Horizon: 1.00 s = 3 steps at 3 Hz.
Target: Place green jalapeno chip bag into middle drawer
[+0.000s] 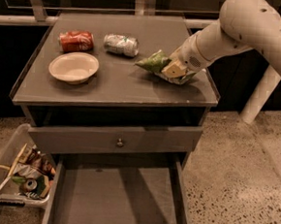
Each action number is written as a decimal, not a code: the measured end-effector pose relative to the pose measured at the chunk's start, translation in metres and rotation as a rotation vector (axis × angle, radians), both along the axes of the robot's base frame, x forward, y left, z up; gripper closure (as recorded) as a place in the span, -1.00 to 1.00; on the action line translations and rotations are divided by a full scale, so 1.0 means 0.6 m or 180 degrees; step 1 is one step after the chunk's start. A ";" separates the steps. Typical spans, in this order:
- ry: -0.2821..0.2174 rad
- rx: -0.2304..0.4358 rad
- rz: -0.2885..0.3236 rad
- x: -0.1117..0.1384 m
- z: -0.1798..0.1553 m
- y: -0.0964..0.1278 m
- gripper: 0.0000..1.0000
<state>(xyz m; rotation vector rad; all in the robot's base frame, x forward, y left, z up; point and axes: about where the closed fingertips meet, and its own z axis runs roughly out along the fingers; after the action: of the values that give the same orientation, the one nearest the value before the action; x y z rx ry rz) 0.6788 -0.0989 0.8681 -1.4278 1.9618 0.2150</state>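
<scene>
The green jalapeno chip bag (155, 63) is held in my gripper just over the right part of the cabinet top. My gripper (174, 68) comes in from the right on a white arm and grips the bag's right half, covering part of it. The middle drawer (114, 199) is pulled out wide below the cabinet front, its flat gray floor bare.
A red can (76, 41) and a silver can (120, 44) lie on their sides at the back of the top. A white bowl (73, 67) sits at the left. A drawer front with a round knob (120, 142) is above the open drawer. A clear bin of clutter (21, 175) stands on the floor at the left.
</scene>
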 end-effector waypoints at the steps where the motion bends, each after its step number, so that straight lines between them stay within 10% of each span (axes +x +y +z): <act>1: -0.0047 0.0002 0.0116 -0.043 0.037 0.004 1.00; 3: -0.0341 0.0106 0.0166 -0.162 0.101 -0.023 1.00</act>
<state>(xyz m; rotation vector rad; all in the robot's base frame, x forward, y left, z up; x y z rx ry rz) 0.5818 -0.1124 0.9285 -1.4403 1.8281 0.1900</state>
